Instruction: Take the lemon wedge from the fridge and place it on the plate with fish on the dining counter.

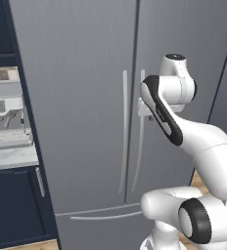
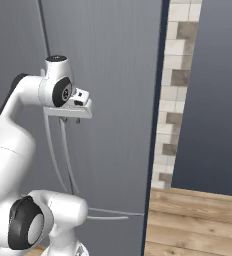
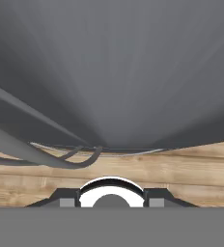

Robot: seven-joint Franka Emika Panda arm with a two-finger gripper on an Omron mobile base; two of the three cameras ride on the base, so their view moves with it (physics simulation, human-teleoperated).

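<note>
Fridge [image 1: 86, 97] doors stand closed, both grey panels flush, the two long pale handles [image 1: 124, 132] side by side along the centre seam and the bottom drawer's curved bar [image 1: 98, 213] below them; the lemon wedge lies somewhere out of sight, nothing of the white interior being exposed. The gripper [image 2: 70, 120] sits at the top of the right door's handle, close against the door face, pointing down along it; in the right base view two short dark tips hang under the pale hand block beside the handle's upper part, but whether they are spread or pinched I cannot tell. From the hand view the grey door [image 3: 114, 67] slopes away above, the handles [image 3: 32, 149] sweep in from the left edge and curve together near the drawer line, and pale wooden floor [image 3: 181, 169] runs beneath. At the left edge of the left base view a marbled worktop [image 1: 10, 156] carries a grey appliance [image 1: 5, 114] over navy cabinets [image 1: 12, 205]; at the right edge of the right base view a strip of beige tiled wall [image 2: 175, 90] meets a dark panel [image 2: 218, 95].
</note>
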